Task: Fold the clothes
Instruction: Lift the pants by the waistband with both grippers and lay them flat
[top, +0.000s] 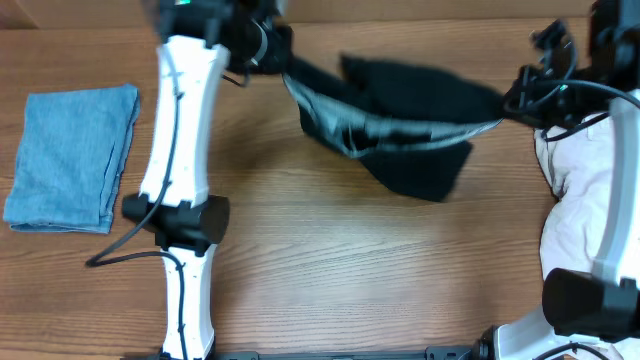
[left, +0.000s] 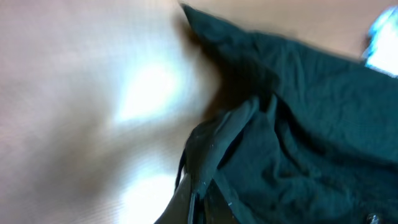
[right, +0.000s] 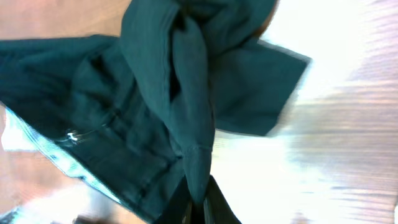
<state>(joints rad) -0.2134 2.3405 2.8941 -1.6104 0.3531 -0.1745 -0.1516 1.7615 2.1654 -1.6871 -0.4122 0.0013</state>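
The black shorts (top: 410, 100) are stretched between 2 claws over the far middle of the tabletop (top: 350, 270). The left claw (top: 272, 52) and right claw (top: 512, 100) are each clamped shut on an edge. Expect light, limp, sagging fabric; grip at the waistband's ends. The folded blue garment (top: 70, 160) lies left and clear. The beige pile (top: 585, 190) crowds the right arm.

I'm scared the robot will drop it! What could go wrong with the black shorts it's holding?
1. The left gripper and right gripper each seem to pinch only a small bunch of the shorts, so an end might slip free.
2. The shorts look twisted and bunched between them, so they could land wrinkled.
3. The right arm sits over the pale clothes and might drag them.
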